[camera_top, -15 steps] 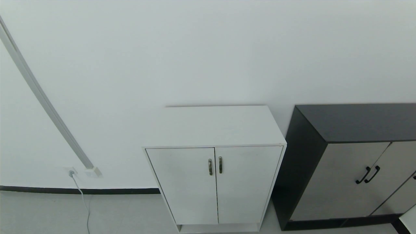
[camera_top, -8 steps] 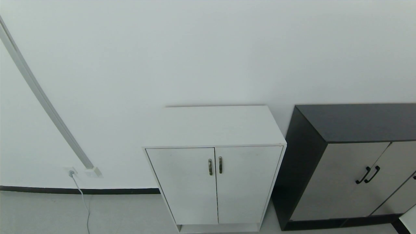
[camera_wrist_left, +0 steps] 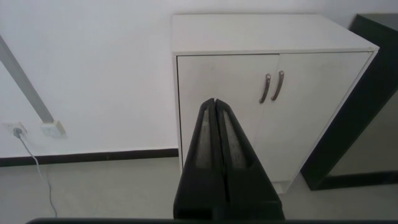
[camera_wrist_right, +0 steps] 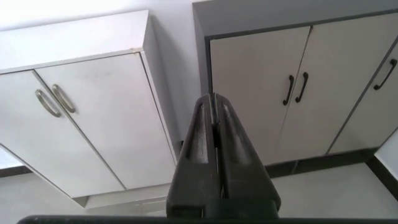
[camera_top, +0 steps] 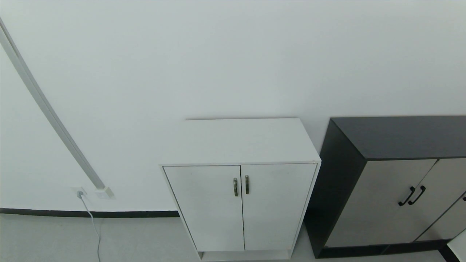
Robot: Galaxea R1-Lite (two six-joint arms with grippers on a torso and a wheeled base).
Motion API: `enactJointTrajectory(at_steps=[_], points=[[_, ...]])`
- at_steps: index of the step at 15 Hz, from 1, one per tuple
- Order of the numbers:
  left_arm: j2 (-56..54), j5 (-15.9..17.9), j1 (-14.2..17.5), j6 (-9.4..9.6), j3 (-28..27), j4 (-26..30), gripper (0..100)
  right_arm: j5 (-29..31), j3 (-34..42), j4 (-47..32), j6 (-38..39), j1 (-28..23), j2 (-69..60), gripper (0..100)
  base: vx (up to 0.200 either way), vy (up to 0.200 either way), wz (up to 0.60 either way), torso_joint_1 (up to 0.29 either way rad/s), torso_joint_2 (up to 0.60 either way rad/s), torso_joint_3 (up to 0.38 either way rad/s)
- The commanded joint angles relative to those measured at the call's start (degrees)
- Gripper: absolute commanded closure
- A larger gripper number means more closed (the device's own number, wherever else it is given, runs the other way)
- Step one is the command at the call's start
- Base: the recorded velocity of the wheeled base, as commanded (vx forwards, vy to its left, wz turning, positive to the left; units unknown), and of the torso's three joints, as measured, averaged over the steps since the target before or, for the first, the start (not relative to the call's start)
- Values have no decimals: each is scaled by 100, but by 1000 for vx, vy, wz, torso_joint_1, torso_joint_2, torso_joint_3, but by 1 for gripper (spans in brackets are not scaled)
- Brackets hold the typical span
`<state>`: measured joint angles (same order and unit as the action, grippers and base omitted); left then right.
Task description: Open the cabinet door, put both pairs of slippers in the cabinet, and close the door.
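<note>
The white cabinet (camera_top: 240,142) stood against the wall, its doors (camera_top: 207,207) shut, handles (camera_top: 241,186) meeting at the centre seam. Its right edge sat just beside a dark cabinet (camera_top: 397,136), and floor (camera_top: 47,236) stretched away on its left. The left claw (camera_wrist_left: 214,106) and right claw (camera_wrist_right: 213,99) were clenched on nothing, apart from the doors.

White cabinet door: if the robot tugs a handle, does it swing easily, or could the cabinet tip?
The door probably swings as a rigid flat panel. Its slim handle may be slippery. The cabinet, broad-based, seems unlikely to tip.

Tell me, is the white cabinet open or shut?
Shut: the white cabinet has both doors flush with its front, handles side by side.
</note>
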<state>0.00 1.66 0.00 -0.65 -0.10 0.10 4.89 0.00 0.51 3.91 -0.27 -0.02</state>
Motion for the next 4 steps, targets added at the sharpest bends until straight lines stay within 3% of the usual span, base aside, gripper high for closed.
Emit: enactJointTrajectory(at_steps=[1,4], points=[[0,1,0,-6,1,-1,100,-5,0,2,-5,0,2,100,0,0,0,0,0,0],[0,1,0,3,1,-1,100,-14,0,-7,-22,0,2,100,0,0,0,0,0,0]])
